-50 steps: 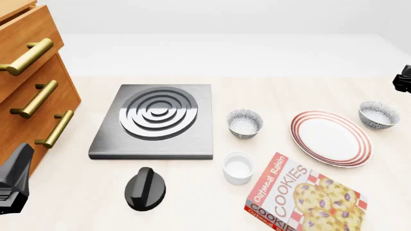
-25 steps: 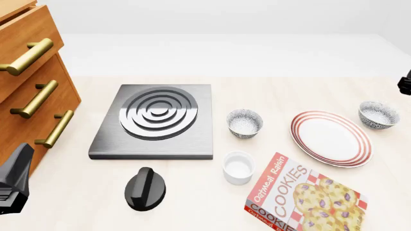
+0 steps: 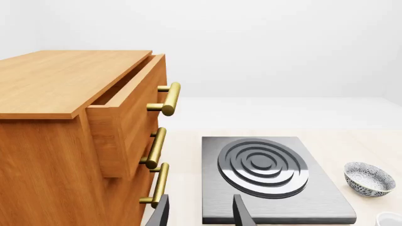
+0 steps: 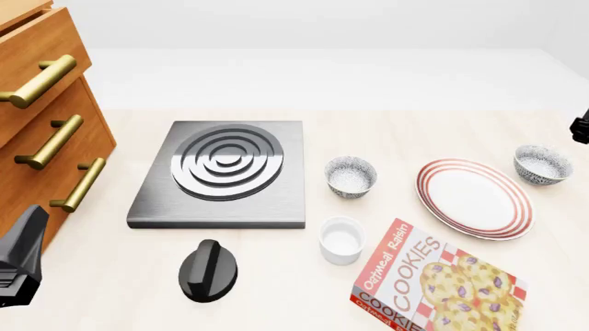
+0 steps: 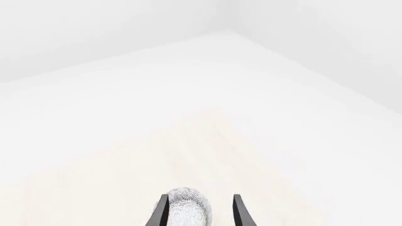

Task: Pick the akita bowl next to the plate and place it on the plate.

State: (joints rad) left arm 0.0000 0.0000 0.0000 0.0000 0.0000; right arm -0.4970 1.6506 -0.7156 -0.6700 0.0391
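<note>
Wooden drawer cabinet [image 4: 41,103] far left on the surface [image 4: 368,124]; stove burner plate [image 4: 221,172] beside it. Red-ringed plate [image 4: 474,198] right of centre. I see the akita bowl [image 4: 542,164] just beyond the plate's right rim, upright, apart from it. Right tool [image 5: 198,212] spread, bowl still ahead of its fingers, ungrasped. Left tool [image 3: 199,214] released, empty.
</note>
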